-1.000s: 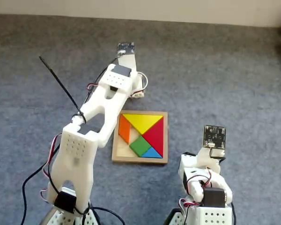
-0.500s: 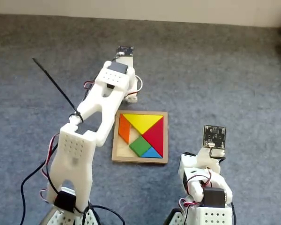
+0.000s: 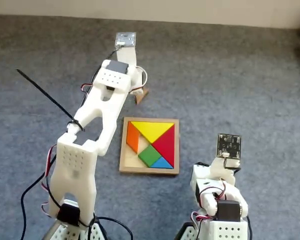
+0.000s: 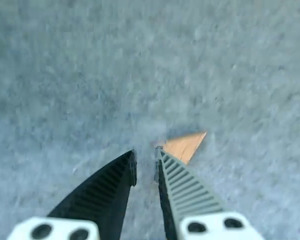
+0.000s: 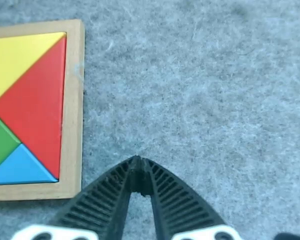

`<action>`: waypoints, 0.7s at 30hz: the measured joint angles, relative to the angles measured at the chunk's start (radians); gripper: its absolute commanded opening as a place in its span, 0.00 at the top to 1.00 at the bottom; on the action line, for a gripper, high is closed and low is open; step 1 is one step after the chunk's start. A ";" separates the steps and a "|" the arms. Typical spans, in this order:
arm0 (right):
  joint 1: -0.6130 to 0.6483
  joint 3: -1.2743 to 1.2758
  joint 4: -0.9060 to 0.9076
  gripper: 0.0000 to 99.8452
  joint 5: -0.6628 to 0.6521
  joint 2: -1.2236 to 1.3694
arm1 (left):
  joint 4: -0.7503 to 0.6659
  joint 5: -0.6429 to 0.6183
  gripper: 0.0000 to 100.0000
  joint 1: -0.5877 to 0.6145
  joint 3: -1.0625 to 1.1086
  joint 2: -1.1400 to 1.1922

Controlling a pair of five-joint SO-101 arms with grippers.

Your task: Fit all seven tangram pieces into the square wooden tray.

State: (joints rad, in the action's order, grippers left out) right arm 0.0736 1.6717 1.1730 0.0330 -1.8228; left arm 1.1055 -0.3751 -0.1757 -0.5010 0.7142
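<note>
The square wooden tray (image 3: 150,121) lies mid-table holding orange, yellow, red, green and blue pieces, with a bare patch at its near left corner. A small tan triangle (image 3: 140,95) lies on the carpet beyond the tray's far edge. My left gripper (image 4: 145,157) hovers over the carpet with a narrow gap between its fingers and nothing in it. The tan triangle (image 4: 185,145) sits just past one fingertip (image 4: 161,152). My right gripper (image 5: 140,182) is shut and empty above the carpet beside the tray's near right corner (image 5: 74,100).
Grey carpet covers the whole table. The left arm (image 3: 110,100) stretches along the tray's left side, with a black cable tie (image 3: 45,95) sticking out from it. The right arm's base (image 3: 220,200) stands near the front right.
The left arm has lifted a little, staying just beyond the tray's far edge. The tan triangle, hidden under it before, now shows beside its tip. The right arm has not moved.
</note>
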 measured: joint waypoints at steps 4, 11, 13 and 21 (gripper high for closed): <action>0.000 0.000 0.000 0.99 0.000 0.000 | -0.103 0.000 0.92 0.006 0.026 0.000; 0.000 0.000 0.000 0.99 0.000 0.000 | -0.262 0.021 0.92 0.031 0.032 0.044; 0.000 0.000 0.000 0.99 0.000 0.000 | -0.287 0.104 0.92 0.031 0.034 0.092; 0.000 0.000 0.000 0.99 0.000 0.000 | -0.315 0.339 0.98 0.025 0.034 0.150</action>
State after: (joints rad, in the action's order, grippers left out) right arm 0.0736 1.6717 1.1730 0.0330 -1.8228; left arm 0.7910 -0.0361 -0.1511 -0.4672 0.8646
